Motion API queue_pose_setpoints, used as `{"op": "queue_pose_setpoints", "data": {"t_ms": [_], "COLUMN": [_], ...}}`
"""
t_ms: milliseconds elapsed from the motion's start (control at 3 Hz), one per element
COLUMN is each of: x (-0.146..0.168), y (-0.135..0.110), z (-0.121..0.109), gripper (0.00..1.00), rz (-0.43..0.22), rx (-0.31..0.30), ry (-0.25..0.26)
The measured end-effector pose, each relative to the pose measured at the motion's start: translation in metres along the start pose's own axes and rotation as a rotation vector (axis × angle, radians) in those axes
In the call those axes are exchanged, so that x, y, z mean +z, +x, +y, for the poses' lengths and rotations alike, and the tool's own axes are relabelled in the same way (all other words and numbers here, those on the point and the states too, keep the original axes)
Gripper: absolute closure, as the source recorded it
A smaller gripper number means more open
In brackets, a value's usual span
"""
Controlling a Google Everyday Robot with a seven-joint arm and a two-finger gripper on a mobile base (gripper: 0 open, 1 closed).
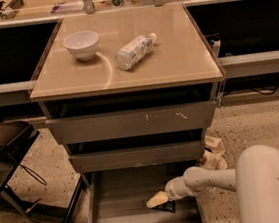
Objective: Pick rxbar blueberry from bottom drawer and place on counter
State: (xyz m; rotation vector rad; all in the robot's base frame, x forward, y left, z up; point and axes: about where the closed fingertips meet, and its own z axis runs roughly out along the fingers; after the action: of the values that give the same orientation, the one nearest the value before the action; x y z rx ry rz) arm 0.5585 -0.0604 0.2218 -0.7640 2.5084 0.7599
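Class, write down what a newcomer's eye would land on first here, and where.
The big white robot arm at lower right stands out first, its gripper down in the open bottom drawer, right by the dark rxbar blueberry. Above, the glossy beige counter bears a white bowl at back left and a clear bottle lying on its side near the middle.

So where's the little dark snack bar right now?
In the camera view, the rxbar blueberry lies on the floor of the open bottom drawer, toward the picture's right, just below the gripper.
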Motion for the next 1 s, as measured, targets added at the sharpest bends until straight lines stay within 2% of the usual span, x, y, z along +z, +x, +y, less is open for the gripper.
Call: {"op": "queue_pose_setpoints", "data": {"t_ms": [333, 667, 1000], "x": [0.025, 0.035, 0.034], "y": [0.039, 0.048, 0.05], "z": [0.007, 0.014, 0.005], "gripper": [0.0, 0.0, 0.0], "rz": [0.078, 0.088, 0.086], "rx": [-0.018, -0.04, -0.043], "ry": [0.076, 0.104, 0.132]}}
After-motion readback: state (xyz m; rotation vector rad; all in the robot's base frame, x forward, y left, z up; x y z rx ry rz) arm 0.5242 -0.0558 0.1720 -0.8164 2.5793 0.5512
